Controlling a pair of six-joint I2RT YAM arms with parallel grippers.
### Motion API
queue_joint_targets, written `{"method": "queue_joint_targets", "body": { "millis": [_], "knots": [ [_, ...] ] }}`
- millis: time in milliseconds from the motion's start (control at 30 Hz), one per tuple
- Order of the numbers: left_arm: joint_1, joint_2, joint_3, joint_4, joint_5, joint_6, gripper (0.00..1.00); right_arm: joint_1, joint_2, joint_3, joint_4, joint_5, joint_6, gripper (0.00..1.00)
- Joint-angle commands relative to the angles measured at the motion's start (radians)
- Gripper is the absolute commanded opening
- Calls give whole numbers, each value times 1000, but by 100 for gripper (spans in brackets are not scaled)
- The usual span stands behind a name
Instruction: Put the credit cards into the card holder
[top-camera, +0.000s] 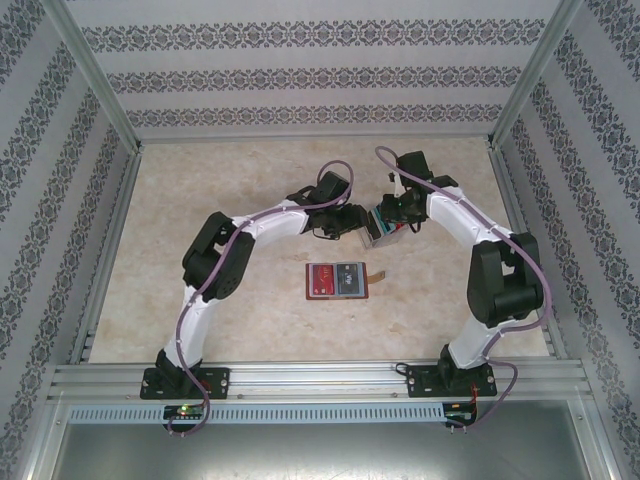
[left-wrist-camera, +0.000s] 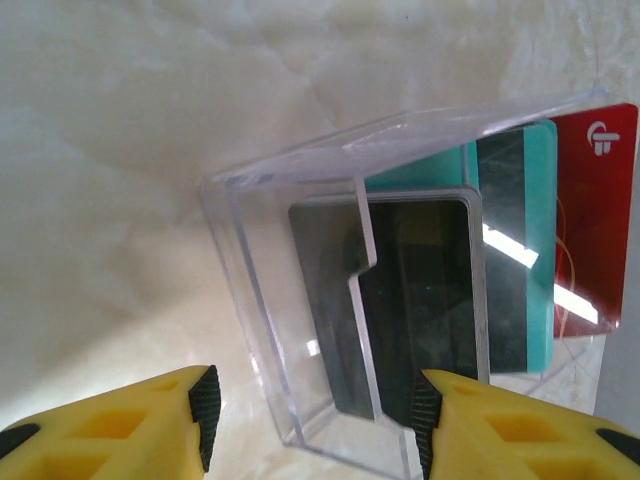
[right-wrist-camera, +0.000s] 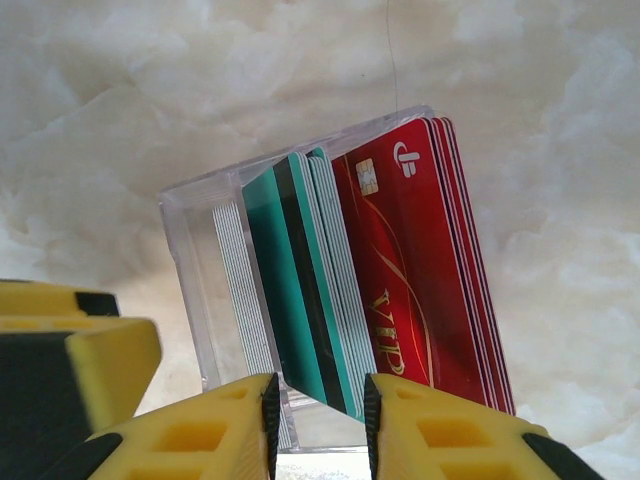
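Observation:
The card holder lies open on the table between the arms, with red and grey cards showing in it. Both grippers meet at a clear plastic tray further back. It holds dark grey, teal and red credit cards. My left gripper is open, its pads either side of the tray's near corner. My right gripper is partly closed, its pads close on either side of the lower corner of a tilted teal card, with narrow gaps showing.
The marble-patterned table is ringed by a metal frame and patterned walls. A stack of dark grey cards stands at the tray's left end. One yellow finger of the left gripper sits just left of my right gripper.

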Motion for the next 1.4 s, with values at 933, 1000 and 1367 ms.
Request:
{"method": "queue_joint_targets", "body": {
  "millis": [933, 1000, 1367],
  "knots": [
    [55, -107, -163, -136, -62, 88, 36, 165, 128, 134, -112, 98, -76, 32],
    [55, -120, -191, -113, -57, 76, 36, 184, 137, 147, -116, 80, -56, 32],
    [55, -143, -230, -45, -35, 45, 36, 230, 193, 178, -94, 88, 11, 33]
  ]
}}
